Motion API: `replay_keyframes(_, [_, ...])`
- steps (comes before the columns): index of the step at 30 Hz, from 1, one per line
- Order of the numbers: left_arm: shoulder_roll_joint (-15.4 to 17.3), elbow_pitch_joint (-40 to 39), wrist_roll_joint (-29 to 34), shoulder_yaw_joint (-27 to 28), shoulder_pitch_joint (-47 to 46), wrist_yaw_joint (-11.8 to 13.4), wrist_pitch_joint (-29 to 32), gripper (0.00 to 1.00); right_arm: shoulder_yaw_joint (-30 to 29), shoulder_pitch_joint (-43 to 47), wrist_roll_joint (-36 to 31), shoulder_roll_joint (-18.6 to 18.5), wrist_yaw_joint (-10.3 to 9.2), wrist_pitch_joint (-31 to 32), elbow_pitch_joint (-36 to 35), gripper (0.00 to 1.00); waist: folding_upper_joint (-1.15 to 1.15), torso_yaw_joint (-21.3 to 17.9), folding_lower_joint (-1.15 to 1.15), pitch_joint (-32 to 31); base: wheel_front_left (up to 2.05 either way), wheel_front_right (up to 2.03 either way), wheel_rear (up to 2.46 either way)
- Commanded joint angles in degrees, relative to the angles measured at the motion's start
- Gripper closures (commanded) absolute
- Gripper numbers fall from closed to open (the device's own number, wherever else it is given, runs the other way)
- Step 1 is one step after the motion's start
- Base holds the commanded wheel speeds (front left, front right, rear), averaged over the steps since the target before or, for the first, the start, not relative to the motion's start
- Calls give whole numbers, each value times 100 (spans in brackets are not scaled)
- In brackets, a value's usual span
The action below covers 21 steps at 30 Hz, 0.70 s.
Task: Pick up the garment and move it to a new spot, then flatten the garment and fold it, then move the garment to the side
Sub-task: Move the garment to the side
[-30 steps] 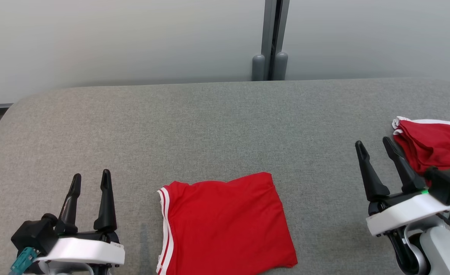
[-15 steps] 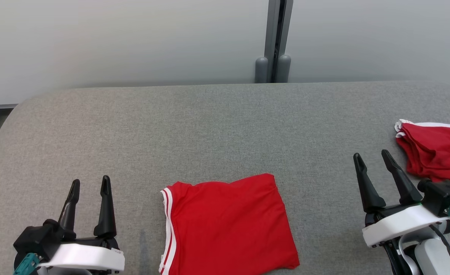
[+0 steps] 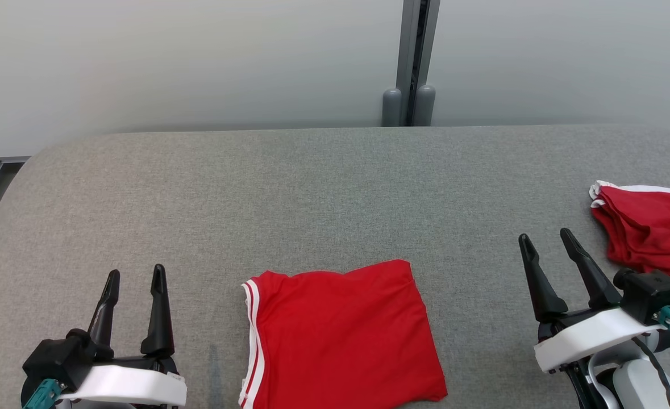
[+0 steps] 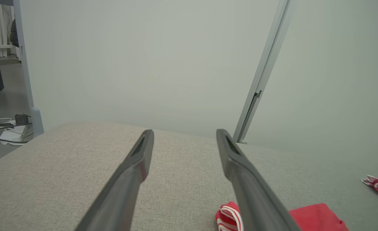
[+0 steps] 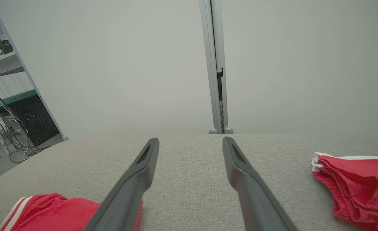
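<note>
wide grey table (image 3: 312, 187) beyond folded garment (image 3: 340, 335)

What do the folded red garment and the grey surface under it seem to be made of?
The folded red garment looks like thin, smooth knit, probably synthetic sports fabric: matte, with soft creases and white stripes at one edge. The grey surface looks like coarse woven upholstery cloth, matte, with a speckled weave; its rounded corners may suggest padding beneath.

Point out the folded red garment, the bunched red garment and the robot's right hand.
Folded red garment (image 3: 343, 335): head view, middle of its top layer.
Bunched red garment (image 3: 650, 230): head view, centre of the red cloth.
Right hand (image 3: 543, 234): head view, midway between its open fingertips.
</note>
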Motion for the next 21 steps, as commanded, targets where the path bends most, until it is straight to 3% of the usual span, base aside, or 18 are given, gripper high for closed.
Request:
replay_keyframes(1, [31, 8, 45, 22, 49, 27, -7, 0, -2, 46, -31, -5, 1, 17, -14, 0, 0, 5, 0, 3, 0, 0, 0])
replay_keyframes(12, [54, 44, 27, -27, 30, 47, -7, 0, 212, -23, 36, 23, 1, 167, 112, 0, 0, 50, 0, -22, 0, 0, 0])
replay_keyframes(18, [45, 85, 4, -104, -92, 13, 10, 0, 854, -319, 403, 66, 1, 643, 510, 0, 0, 209, 0, -10, 0, 0, 0])
replay_keyframes(21, [30, 127, -18, -152, -122, 9, 16, 0, 1074, -485, 601, 119, 1, 1215, 1000, 0, 0, 366, 0, -40, 0, 0, 0])
